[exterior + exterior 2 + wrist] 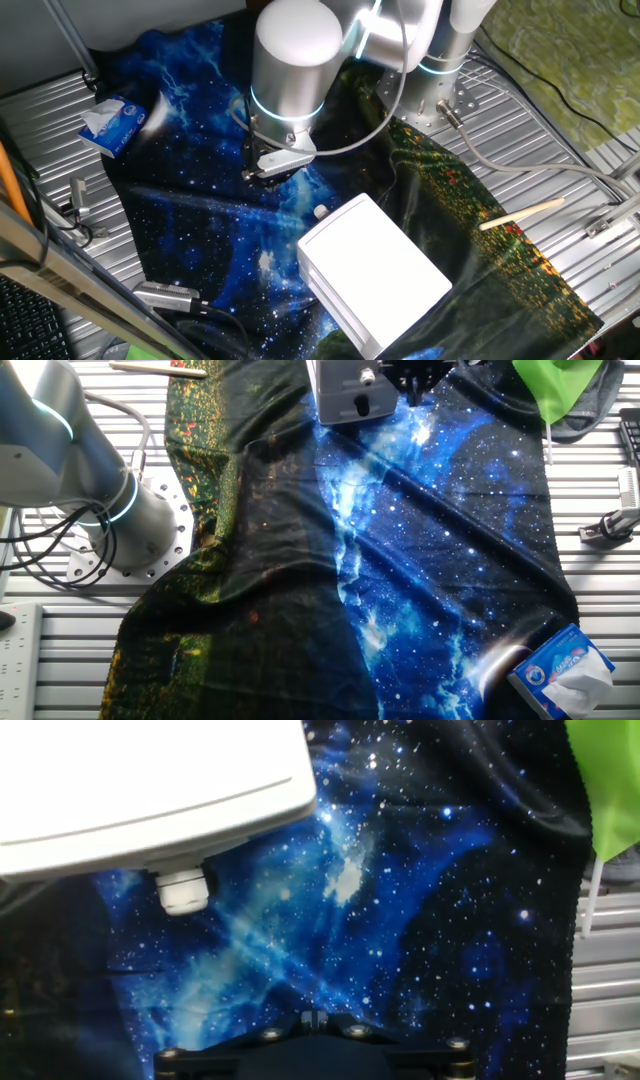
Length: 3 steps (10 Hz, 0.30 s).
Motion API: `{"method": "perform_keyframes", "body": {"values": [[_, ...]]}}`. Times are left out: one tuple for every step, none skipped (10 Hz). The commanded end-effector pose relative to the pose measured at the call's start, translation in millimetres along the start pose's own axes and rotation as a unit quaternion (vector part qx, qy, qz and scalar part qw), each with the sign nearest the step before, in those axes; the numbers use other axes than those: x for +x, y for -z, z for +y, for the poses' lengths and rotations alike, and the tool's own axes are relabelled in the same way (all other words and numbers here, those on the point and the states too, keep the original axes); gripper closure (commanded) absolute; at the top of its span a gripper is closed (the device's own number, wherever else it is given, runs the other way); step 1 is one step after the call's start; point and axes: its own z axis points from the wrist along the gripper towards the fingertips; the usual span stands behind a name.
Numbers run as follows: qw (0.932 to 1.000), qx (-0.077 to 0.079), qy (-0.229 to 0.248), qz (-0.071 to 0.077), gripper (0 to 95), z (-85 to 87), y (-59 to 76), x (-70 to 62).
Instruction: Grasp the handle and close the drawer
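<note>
Protruding round white plastic handle (183, 891) fronts smooth drawer (150, 805).

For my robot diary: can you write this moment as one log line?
gripper: beside drawer front, not on handle | fingers: closed | drawer: looks nearly shut | surface: starry cloth

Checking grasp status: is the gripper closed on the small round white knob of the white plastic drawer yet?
No. In the hand view the small round white knob stands free against the starry blue cloth, with nothing gripping it.

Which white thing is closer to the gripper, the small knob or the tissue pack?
The small knob on the white box: it sits right beside the gripper, while the tissue pack lies much farther off.
</note>
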Motion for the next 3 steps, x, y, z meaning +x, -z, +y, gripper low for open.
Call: {"method": "perform_keyframes", "body": {"values": [[1.0, -0.001, 0.005, -0.002, 95.0, 1.1, 0.1, 0.3], [1.0, -0.001, 0.007, -0.002, 95.0, 1.1, 0.1, 0.3], [1.0, -0.001, 0.009, -0.001, 95.0, 1.1, 0.1, 0.2]]}}
